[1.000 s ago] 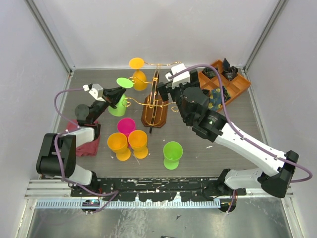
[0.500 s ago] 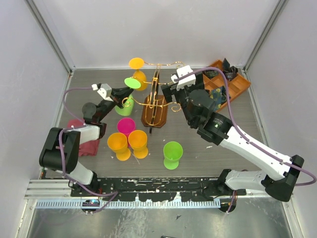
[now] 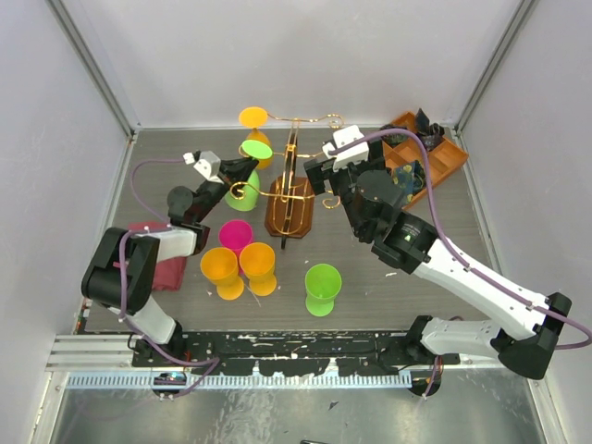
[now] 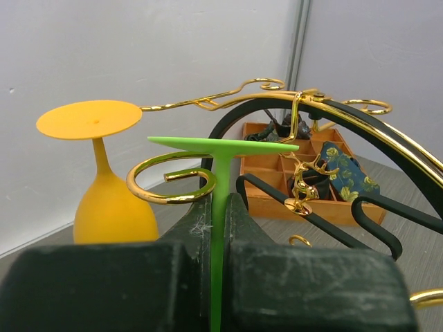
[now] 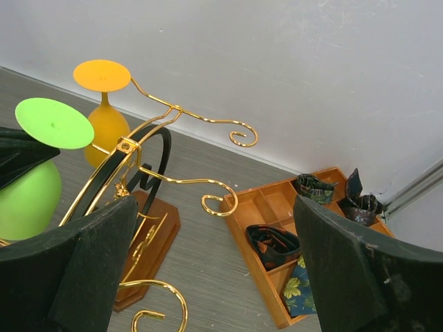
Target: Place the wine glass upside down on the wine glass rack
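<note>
My left gripper (image 3: 239, 173) is shut on the stem of a green wine glass (image 3: 244, 188), held upside down with its round foot (image 3: 256, 149) on top. In the left wrist view the green stem (image 4: 220, 181) stands between my fingers, just right of a gold curled scroll (image 4: 169, 181) of the wine glass rack (image 3: 289, 205). The rack's dark brown base carries gold wire arms (image 5: 181, 115). An orange glass (image 4: 111, 200) stands upside down at the rack's far arm. My right gripper (image 3: 317, 182) is wide open and empty just right of the rack, above its base (image 5: 149, 245).
An orange compartment tray (image 3: 430, 159) with folded cloths is at the back right. A pink glass (image 3: 235, 234), two orange glasses (image 3: 258, 265) and a green glass (image 3: 323, 285) stand in front of the rack. A red cloth (image 3: 159, 264) lies at the left.
My left gripper has carried the green glass right and back, up to the rack's left scroll. My right gripper has shifted slightly right and toward the front beside the rack.
</note>
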